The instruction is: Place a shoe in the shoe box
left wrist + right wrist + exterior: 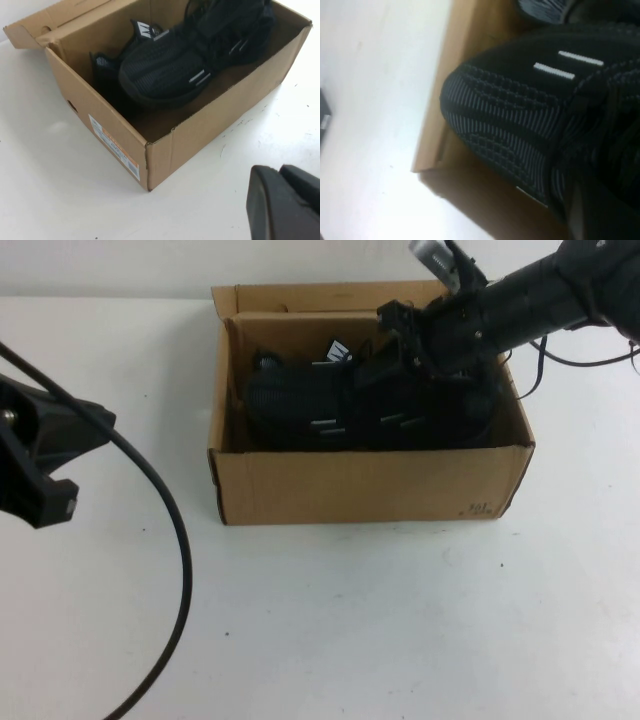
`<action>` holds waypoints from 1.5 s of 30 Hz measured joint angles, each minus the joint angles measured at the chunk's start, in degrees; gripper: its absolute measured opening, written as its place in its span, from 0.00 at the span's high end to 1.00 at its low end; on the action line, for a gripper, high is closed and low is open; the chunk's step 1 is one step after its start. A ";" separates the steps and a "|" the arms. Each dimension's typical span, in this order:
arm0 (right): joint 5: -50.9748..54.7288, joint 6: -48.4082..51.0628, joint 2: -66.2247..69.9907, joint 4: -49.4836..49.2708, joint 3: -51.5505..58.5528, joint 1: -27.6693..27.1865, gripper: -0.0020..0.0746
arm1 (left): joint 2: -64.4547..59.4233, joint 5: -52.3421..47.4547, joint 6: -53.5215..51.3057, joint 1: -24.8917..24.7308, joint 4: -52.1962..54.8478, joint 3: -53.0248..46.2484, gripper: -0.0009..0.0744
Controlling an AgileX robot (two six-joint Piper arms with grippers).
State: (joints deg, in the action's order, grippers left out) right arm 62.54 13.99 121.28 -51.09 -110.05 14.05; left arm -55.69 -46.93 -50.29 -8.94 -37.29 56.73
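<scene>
The left gripper is seen parked high over the white table, well left of the shoe box; its fingers are pressed together. A black cable is draped from that arm across the table. The box is placed centre, lid flap folded back at the far side, orange label on one end. The shoe is found inside the box, toe toward the left end, lying beside a second shoe. The right gripper is lowered into the box over the shoe's middle; its finger state cannot be told.
</scene>
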 joint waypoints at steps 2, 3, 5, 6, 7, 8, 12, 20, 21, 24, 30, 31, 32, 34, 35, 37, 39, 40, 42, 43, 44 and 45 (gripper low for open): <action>0.24 0.00 0.64 0.64 -0.09 0.00 0.98 | 0.00 0.00 -0.01 0.00 0.00 0.00 0.99; 0.32 0.18 0.86 0.61 -0.09 0.00 0.98 | 0.00 0.00 -0.01 0.00 0.00 0.00 0.99; 0.78 0.59 1.44 0.61 -0.33 0.02 0.98 | 0.00 0.00 0.02 0.00 0.00 0.00 0.99; 1.08 0.68 1.75 0.61 -0.32 0.26 0.98 | 0.00 0.00 0.13 0.00 0.00 0.00 0.99; 1.35 0.83 2.07 0.61 -0.34 0.41 0.98 | 0.00 0.00 0.23 0.00 0.00 0.00 0.99; 1.64 0.82 2.34 0.61 -0.45 0.67 0.98 | 0.00 0.00 0.23 0.00 0.00 0.00 0.99; 2.90 0.86 3.27 0.61 -0.45 1.69 0.93 | 0.00 0.00 0.38 0.00 0.00 0.00 0.99; 2.19 0.95 1.39 4.54 -2.13 1.29 0.50 | 0.00 0.00 1.70 0.00 0.00 0.00 0.99; 2.19 0.65 0.62 6.53 -3.12 1.04 0.49 | 0.00 -0.14 1.80 0.00 0.00 0.00 0.99; 3.06 -1.67 -2.52 14.34 -5.98 0.07 0.49 | 0.00 -0.56 2.02 0.00 0.00 0.00 0.99; 4.27 -4.27 -10.22 23.98 -8.42 -0.07 0.58 | 0.04 -0.90 2.15 0.00 0.00 0.00 0.99; 4.39 -4.27 -11.96 24.71 -8.42 -0.07 0.64 | 0.27 -0.90 2.15 0.00 0.00 0.00 0.99; 4.52 -4.27 -13.74 25.32 -8.52 -0.07 0.70 | 0.40 -0.95 2.01 0.00 0.00 0.00 0.99; 4.72 -3.98 -17.50 26.43 -8.52 -0.07 0.86 | 1.17 -1.20 1.57 0.00 -0.11 0.00 0.99; 4.73 -3.73 -19.03 26.80 -8.52 -0.07 0.90 | 1.65 -1.43 1.44 0.00 -0.21 0.00 0.99; 4.81 -3.45 -22.91 28.02 -8.52 -0.07 0.95 | 3.24 -2.22 0.31 0.00 -0.42 0.00 0.99; 4.81 -3.01 -26.41 29.05 -8.52 -0.07 0.98 | 5.57 -2.98 -1.25 0.00 -0.42 0.00 0.99; 4.94 -2.41 -28.30 29.61 -8.52 -0.07 0.98 | 6.96 -3.41 -2.49 0.00 -0.42 0.00 0.99; 5.18 -1.03 -32.07 30.25 -8.54 -0.07 0.99 | 9.76 -3.95 -4.87 0.00 -0.09 0.00 0.99; 5.28 -0.49 -33.85 30.39 -8.54 -0.07 0.99 | 11.40 -3.95 -5.87 0.00 1.01 0.00 0.99; 5.44 -0.07 -35.27 30.39 -8.65 -0.07 0.99 | 13.04 -3.70 -6.16 0.00 2.99 0.00 0.99; 5.74 0.35 -37.00 30.39 -8.64 -0.07 0.99 | 14.30 -2.97 -5.58 0.00 5.13 0.00 0.99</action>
State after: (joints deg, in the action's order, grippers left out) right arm 68.28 14.33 84.28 -20.70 -118.69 13.98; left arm -41.38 -49.90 -55.88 -8.94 -32.17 56.73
